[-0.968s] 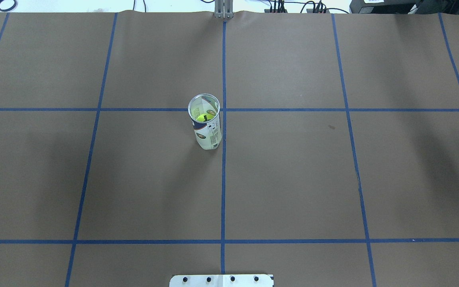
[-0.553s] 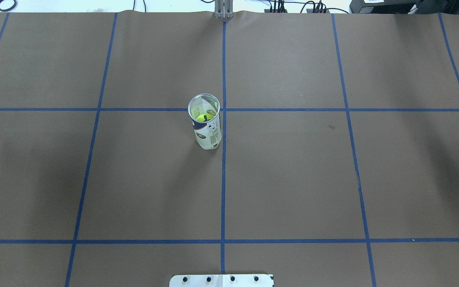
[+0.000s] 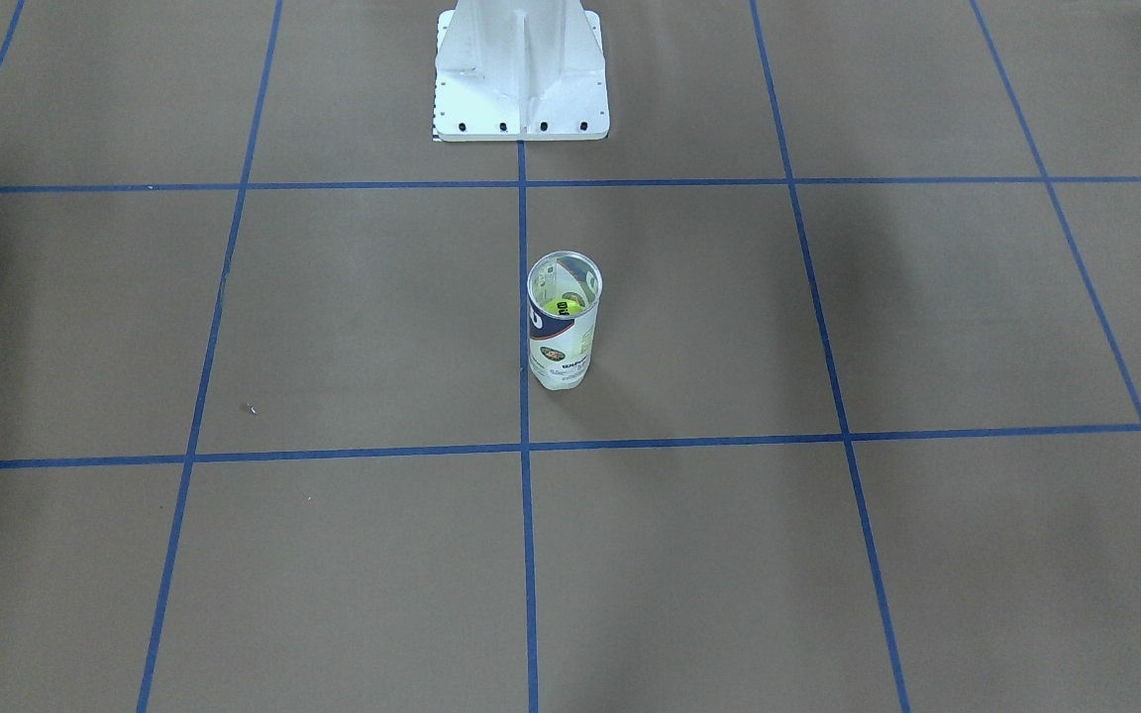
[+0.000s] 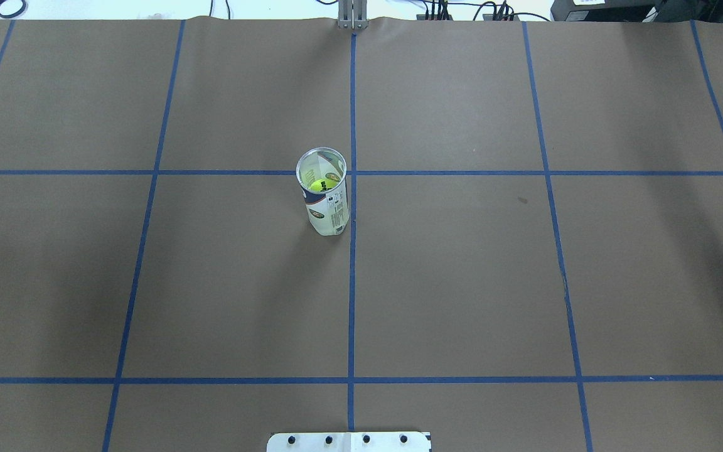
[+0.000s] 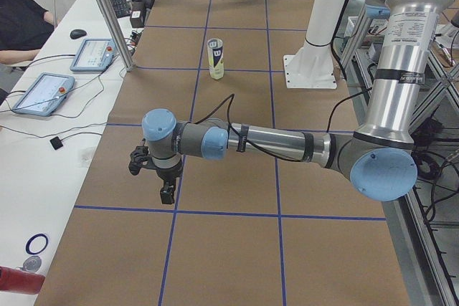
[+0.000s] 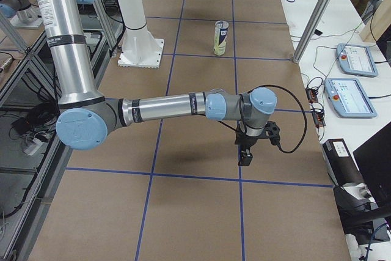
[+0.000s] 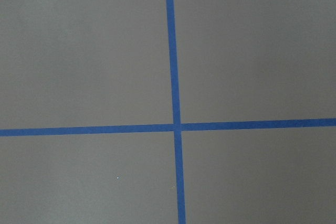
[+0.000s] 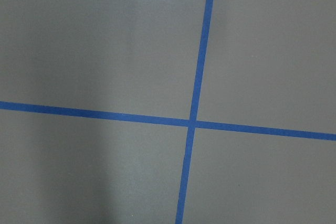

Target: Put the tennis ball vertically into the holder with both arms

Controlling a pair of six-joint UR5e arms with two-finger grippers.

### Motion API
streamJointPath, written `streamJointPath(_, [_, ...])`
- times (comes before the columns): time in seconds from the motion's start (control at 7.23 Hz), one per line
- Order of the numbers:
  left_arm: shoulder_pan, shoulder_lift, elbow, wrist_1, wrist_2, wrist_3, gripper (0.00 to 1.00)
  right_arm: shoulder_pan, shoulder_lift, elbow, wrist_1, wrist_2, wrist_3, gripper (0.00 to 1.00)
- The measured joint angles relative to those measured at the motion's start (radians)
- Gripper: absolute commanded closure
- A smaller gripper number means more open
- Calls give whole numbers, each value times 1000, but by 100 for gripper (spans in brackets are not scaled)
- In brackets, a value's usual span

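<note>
The holder (image 4: 326,204), a clear can with a white and navy label, stands upright near the table's middle, also seen in the front view (image 3: 562,342) and both side views (image 5: 216,59) (image 6: 220,37). A yellow-green tennis ball (image 4: 319,186) (image 3: 563,306) lies inside it. My left gripper (image 5: 166,193) hangs over the table's left end, far from the can. My right gripper (image 6: 245,158) hangs over the right end, equally far away. Both show only in the side views, so I cannot tell whether they are open or shut. The wrist views show only brown paper and blue tape.
The white pedestal base (image 3: 521,94) (image 4: 349,441) stands behind the can on the robot's side. Blue tape lines (image 4: 352,282) grid the brown table cover. Teach pendants (image 5: 43,93) (image 6: 348,96), cables and metal posts (image 6: 317,13) sit along the far side, where a person (image 5: 21,26) sits.
The black tip of the right gripper at the overhead view's right edge has moved out of that view. The arm shadows have drifted outward. The can and ball have not moved.
</note>
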Motion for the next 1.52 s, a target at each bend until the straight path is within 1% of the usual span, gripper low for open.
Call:
streamJointPath(0.28, [-22, 4, -48, 97, -2, 32, 1, 27, -19, 3, 0, 36, 5, 1])
streamJointPath(0.69, [-25, 6, -59, 121, -5, 38, 1, 54, -86, 10, 6, 42, 5, 1])
streamJointPath(0.83, [-26, 6, -61, 123, -6, 38, 1, 65, -112, 31, 7, 44, 6, 1])
streamJointPath(1.24, [-26, 4, -63, 122, -6, 38, 1, 133, -165, 139, 7, 64, 5, 1])
streamJointPath(1.52, [-26, 4, -63, 123, -7, 38, 1, 147, -170, 161, 7, 103, 6, 1])
